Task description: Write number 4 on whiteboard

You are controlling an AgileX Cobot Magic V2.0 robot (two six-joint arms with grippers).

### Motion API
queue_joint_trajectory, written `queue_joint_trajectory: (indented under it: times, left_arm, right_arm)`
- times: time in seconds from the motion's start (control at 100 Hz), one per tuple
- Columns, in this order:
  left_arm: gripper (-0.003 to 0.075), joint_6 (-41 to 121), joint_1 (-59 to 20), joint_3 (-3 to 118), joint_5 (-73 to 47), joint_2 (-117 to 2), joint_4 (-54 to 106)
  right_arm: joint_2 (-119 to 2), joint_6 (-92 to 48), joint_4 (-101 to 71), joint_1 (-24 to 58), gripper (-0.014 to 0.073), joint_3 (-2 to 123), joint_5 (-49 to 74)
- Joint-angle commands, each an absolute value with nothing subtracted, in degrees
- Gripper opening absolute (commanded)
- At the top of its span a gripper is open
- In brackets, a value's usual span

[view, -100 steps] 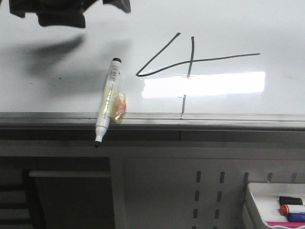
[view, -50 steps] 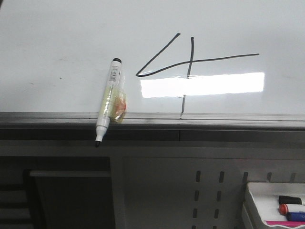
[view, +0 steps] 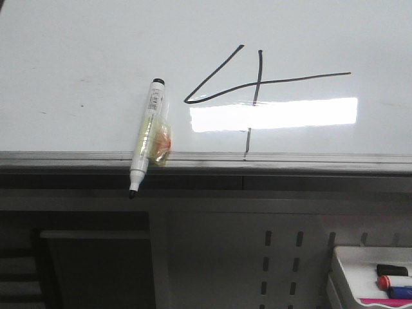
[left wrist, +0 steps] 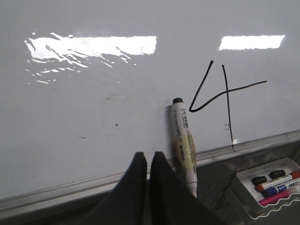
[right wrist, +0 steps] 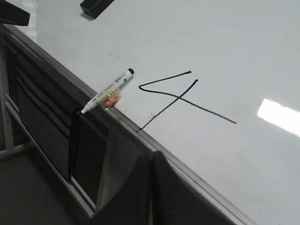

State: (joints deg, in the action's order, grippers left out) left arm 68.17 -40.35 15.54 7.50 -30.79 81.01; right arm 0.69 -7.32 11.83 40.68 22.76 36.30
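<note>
The number 4 (view: 259, 82) stands in thin black lines on the glossy whiteboard (view: 77, 51), its stem reaching the grey edge strip. It also shows in the left wrist view, number 4 (left wrist: 227, 90), and the right wrist view, number 4 (right wrist: 178, 97). A white marker (view: 147, 135) lies loose beside it, its tip hanging over the board's edge. My left gripper (left wrist: 148, 157) is shut and empty, held back from the board, away from the marker (left wrist: 183, 140). My right gripper (right wrist: 151, 157) is shut and empty, held back from the board's edge, away from the marker (right wrist: 108, 97). Neither gripper shows in the front view.
A white tray (view: 341, 264) with several coloured markers sits below the board at the right, by a grey perforated panel (view: 283, 257). A dark object (right wrist: 96, 5) shows above the far part of the whiteboard (right wrist: 225, 47).
Earlier a dark gripper and its shadow hung over the board's far left in the front view; it has left that view. The marker and the number have not moved.
</note>
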Motion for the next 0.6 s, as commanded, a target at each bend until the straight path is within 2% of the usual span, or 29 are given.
queue_joint_trajectory:
  times: [0.0,0.59]
  left_arm:
    - [-0.002,68.2,-40.5,17.1,7.6,-30.8,81.0]
    - [-0.002,68.6,-40.5,16.1,9.2,-30.0,78.3]
  right_arm:
    - [-0.3,-7.1,12.9,40.4,-0.0051,23.7,32.2]
    - [-0.3,-7.1,12.9,40.4,-0.0051,23.7,32.2]
